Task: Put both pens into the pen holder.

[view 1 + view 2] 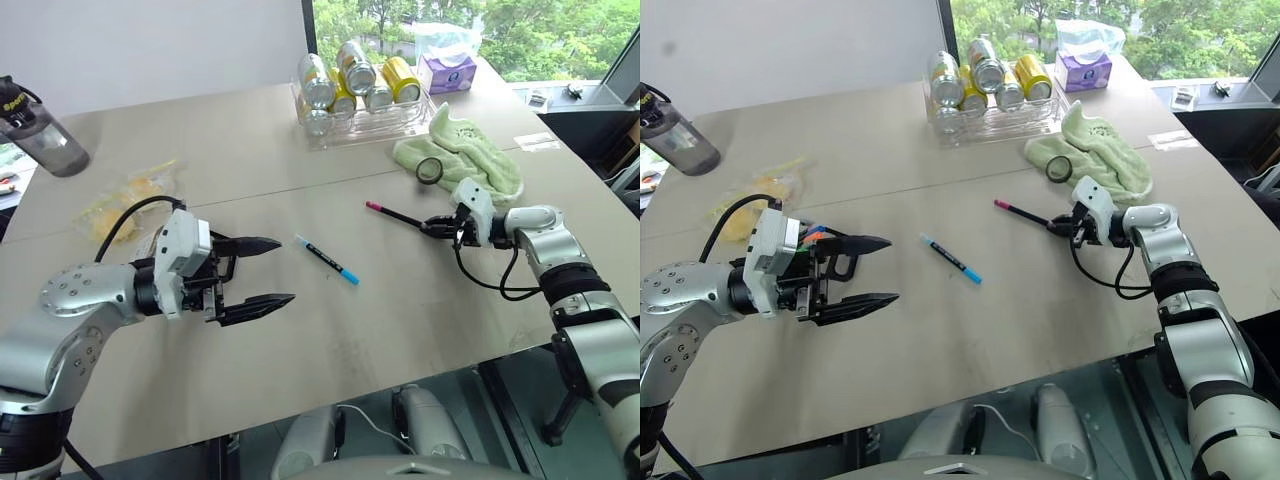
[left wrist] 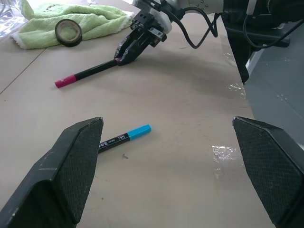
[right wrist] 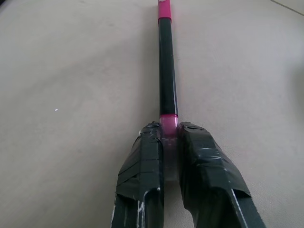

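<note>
Right gripper (image 1: pixel 436 226) is clamped on the pink pen's (image 1: pixel 392 213) near end; blue pen (image 1: pixel 327 260) lies at 3 o'clock from the wide-open left gripper (image 1: pixel 268 271).

Your counter (image 1: pixel 300 330) looks matt beige laminate, smooth. Pink pen (image 3: pixel 166 71) has a glossy black plastic barrel; blue pen (image 1: pixel 327 259) the same. Right tool (image 3: pixel 170 137) fingers (image 3: pixel 142 166) are wrapped in creased black tape. Left tool (image 2: pixel 168 166) pads (image 2: pixel 76 166) show a fine rough texture. At 1 o'clock, shiny metal cans (image 1: pixel 355 75) and fluffy green cloth (image 1: pixel 470 155).
</note>
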### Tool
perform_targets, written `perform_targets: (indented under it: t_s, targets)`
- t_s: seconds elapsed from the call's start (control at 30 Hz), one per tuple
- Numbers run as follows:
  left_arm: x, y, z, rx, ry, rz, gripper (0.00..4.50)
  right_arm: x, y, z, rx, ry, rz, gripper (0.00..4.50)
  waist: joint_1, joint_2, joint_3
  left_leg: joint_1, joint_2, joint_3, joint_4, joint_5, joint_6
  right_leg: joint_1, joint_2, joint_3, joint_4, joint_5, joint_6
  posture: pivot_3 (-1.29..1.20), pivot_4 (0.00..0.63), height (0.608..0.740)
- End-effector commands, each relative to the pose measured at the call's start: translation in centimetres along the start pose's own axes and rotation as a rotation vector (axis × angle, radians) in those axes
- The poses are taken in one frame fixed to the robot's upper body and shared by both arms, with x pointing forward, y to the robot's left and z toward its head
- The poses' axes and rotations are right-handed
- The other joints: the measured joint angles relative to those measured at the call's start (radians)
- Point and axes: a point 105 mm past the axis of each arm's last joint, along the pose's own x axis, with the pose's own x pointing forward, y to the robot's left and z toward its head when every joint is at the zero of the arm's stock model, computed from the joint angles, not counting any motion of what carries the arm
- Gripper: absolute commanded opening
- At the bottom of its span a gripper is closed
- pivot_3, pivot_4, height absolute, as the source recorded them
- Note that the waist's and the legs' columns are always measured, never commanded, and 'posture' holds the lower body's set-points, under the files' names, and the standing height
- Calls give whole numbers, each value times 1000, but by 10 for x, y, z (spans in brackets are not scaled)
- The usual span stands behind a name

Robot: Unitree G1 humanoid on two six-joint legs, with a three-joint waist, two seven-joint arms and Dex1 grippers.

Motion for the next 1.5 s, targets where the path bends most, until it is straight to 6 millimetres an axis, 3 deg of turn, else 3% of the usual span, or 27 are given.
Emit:
perform_targets:
  t_s: [0.03, 0.23, 0.4, 0.6, 0.83, 0.93, 1.03, 1.2, 1.27, 1.3, 1.37, 1.5]
  targets:
    - [-1, 2, 6, 28, -16, 12, 4500, -3, 10, -3, -14, -18, 45, 28, 0, 0, 0, 0, 0, 0, 0, 0, 0, 0, 0, 0, 0, 0, 0, 0, 150, 739]
    - [17, 36, 0, -113, -131, 287, 4500, -10, 26, 23, -37, -195, 7, 28, 5, 0, 0, -1, 0, 0, 1, 0, 0, 0, 0, 0, 0, 0, 0, 0, 150, 739]
    - [39, 70, 9, -259, -285, 538, 4500, -13, 55, 55, -2, -348, -6, 28, 9, -1, 0, -1, 0, 0, 4, 0, 0, 0, 0, 0, 3, 0, 0, 0, 150, 739]
    - [61, 75, 35, -458, -531, 492, 4500, -13, 82, 95, -2, -517, -9, 28, 11, -1, -1, -1, -1, 0, 5, 0, 0, -1, 0, 1, 4, 0, 0, 0, 150, 739]
    - [74, 66, 54, -599, -691, 348, 4500, -12, 101, 115, -27, -588, 55, 28, 12, -2, -1, -1, -1, 0, 5, 0, 0, -1, 0, 0, 4, 0, 0, 0, 150, 739]
    - [82, 61, 55, -616, -704, 320, 3656, -12, 105, 118, -38, -596, 80, 0, 14, -2, -1, -1, -1, 0, 6, 0, 0, 0, 0, 0, 4, 0, 0, 0, 150, 739]
    - [89, 57, 59, -627, -730, 305, 2100, -12, 106, 119, -46, -598, 94, 0, 16, -2, -1, -1, -1, 0, 6, 0, 0, 0, 0, 0, 4, 0, 0, 0, 150, 739]
    - [90, 51, 68, -598, -761, 278, 34, -11, 108, 117, -41, -585, 118, 0, 22, -2, -1, -1, -1, 0, 6, 0, 0, -1, 0, 1, 4, 0, 0, 0, 150, 739]
    - [89, 50, 73, -571, -766, 285, 0, -10, 106, 115, -36, -570, 108, 1017, 23, -2, -1, -1, -1, 0, 6, 0, 0, 0, 0, 1, 4, 0, 0, 0, 150, 739]
    - [88, 50, 75, -557, -768, 291, 0, -9, 104, 113, -23, -558, 94, 1210, 23, -2, -1, -1, -1, 0, 6, 0, 0, 0, 0, 1, 4, 0, 0, 0, 150, 739]
    - [88, 49, 79, -487, -741, 308, 0, -9, 99, 108, -11, -529, 74, 2061, 24, -2, -1, -1, -1, 0, 6, 0, 0, 0, 0, 1, 4, 0, 0, 0, 150, 739]
    - [84, 57, 81, -264, -647, 440, 0, -23, 76, 94, 39, -515, 1, 2061, 27, -2, -1, -1, -2, 1, 6, 0, 0, 0, 0, 1, 4, 0, 0, 0, 150, 739]
